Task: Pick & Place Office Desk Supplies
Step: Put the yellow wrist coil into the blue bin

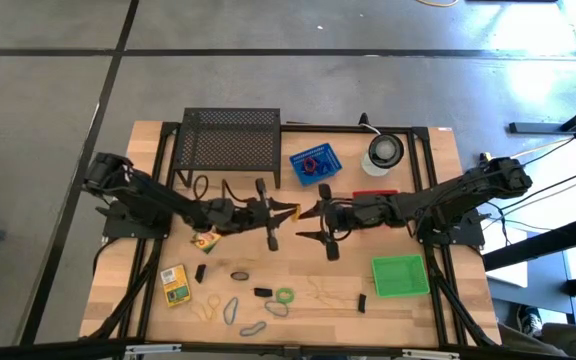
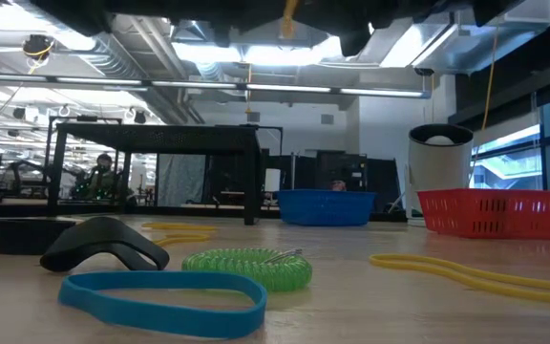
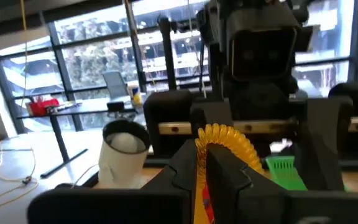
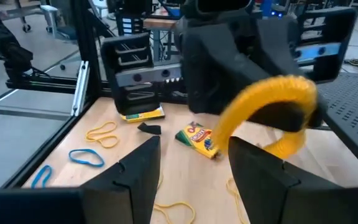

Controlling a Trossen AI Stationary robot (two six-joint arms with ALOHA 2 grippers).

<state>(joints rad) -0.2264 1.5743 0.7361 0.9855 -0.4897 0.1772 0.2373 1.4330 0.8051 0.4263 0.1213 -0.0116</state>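
Observation:
My left gripper is above the table's middle, shut on a yellow coiled loop, which also shows in the left wrist view. My right gripper faces it from the table's right side, open, with its fingers standing apart short of the loop. One crayon box lies flat beneath the left arm and another lies near the left front. Rubber bands, a green coil and black clips lie on the near part of the table. My left gripper pinches the yellow coiled loop between its two fingers at one stretch of the coil. The fingers come level from the table's left. The loop is lifted clear of the table and arches out past the fingertips toward my right gripper.
A black mesh rack stands at the far edge, with a blue bin holding bands and a round white-and-dark bin beside it. A red basket lies under the right arm. A green bin sits at the near right.

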